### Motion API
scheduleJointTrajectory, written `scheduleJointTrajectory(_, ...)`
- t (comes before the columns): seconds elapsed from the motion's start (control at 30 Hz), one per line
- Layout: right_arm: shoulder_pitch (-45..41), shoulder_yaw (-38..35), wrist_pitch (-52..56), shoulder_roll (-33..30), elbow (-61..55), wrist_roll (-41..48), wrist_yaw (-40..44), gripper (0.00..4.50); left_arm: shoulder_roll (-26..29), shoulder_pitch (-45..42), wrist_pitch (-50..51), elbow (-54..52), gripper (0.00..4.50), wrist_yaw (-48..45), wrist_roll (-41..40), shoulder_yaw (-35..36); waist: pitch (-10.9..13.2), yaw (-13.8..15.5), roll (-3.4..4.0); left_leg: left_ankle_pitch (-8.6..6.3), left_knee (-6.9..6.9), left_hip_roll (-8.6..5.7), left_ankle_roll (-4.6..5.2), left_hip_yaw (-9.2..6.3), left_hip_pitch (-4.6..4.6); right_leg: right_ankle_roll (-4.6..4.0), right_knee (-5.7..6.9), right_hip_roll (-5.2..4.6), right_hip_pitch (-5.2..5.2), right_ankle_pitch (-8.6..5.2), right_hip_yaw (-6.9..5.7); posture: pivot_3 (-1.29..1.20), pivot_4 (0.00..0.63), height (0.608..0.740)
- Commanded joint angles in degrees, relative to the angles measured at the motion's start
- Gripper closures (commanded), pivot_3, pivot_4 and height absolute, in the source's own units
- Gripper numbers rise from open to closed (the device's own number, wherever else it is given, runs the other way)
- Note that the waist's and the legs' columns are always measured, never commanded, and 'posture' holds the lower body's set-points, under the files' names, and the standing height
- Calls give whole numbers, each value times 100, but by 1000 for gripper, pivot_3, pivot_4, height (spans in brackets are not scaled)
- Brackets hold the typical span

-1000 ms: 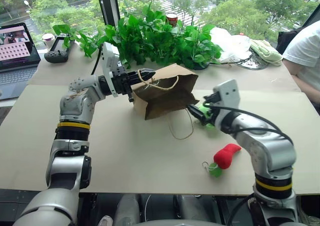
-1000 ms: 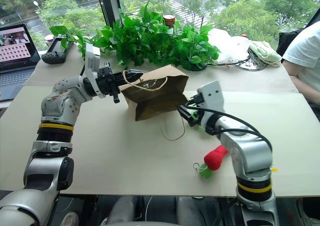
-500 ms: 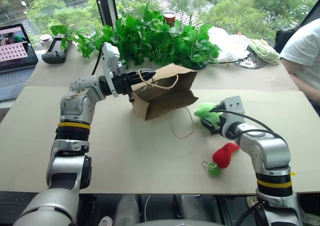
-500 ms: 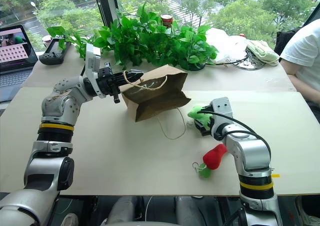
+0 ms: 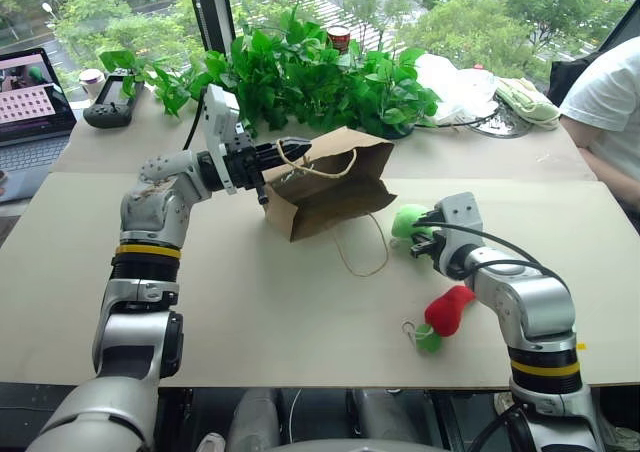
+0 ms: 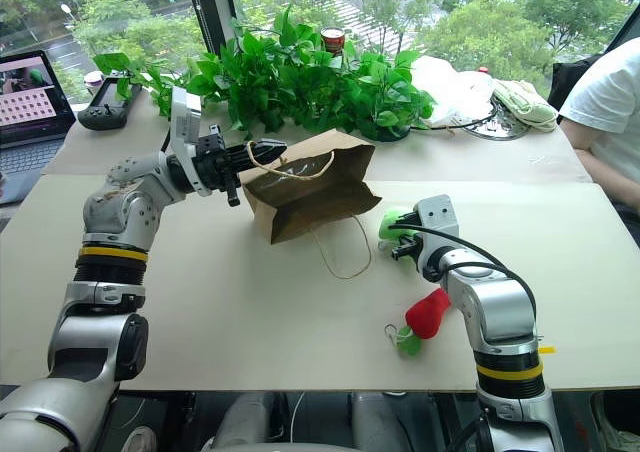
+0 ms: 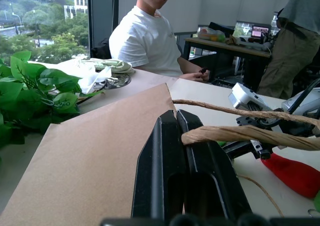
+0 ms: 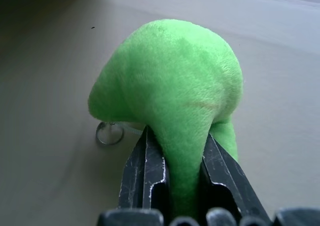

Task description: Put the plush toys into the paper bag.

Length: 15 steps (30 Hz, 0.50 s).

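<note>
At the near edge: the red chili toy [image 5: 452, 309] lies on the table [image 5: 250, 312], waiting its turn
Right gripper [image 8: 175, 178]: jaws pinched on the green plush toy [image 8: 172, 86], ready to lift it
Mid-table: the paper bag [image 5: 330, 187] lies tipped, mouth toward the toys
Left gripper [image 7: 182, 171]: jaws closed on the bag's cord handle [image 7: 235, 133], likely to keep the mouth up
Far side: leafy plants [image 5: 310, 72], a seated person [image 5: 605, 102]
</note>
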Motion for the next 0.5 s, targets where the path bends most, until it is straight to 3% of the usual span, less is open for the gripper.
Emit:
scheduleJointTrajectory(0.03,19,-456,-110,-308,-644,223,299,3760,51,-78,-58,-113,4500,10,-49,90,0,8,1,0,0,0,0,0,0,0,0,0,0,0,0,0,150,740)
scheduleJointTrajectory(0.2,-67,-866,86,-966,-1708,1031,1161,3760,52,-91,-39,-85,4500,20,-61,96,2,25,3,-1,-3,-2,1,-6,-4,4,-4,0,1,-2,1,0,150,740)
scheduleJointTrajectory(0.5,-808,-112,509,-1119,-2128,1490,1278,3760,42,-138,-36,-29,4500,22,-74,110,2,9,3,0,0,-17,1,-44,-2,4,-2,4,4,-3,3,0,150,740)
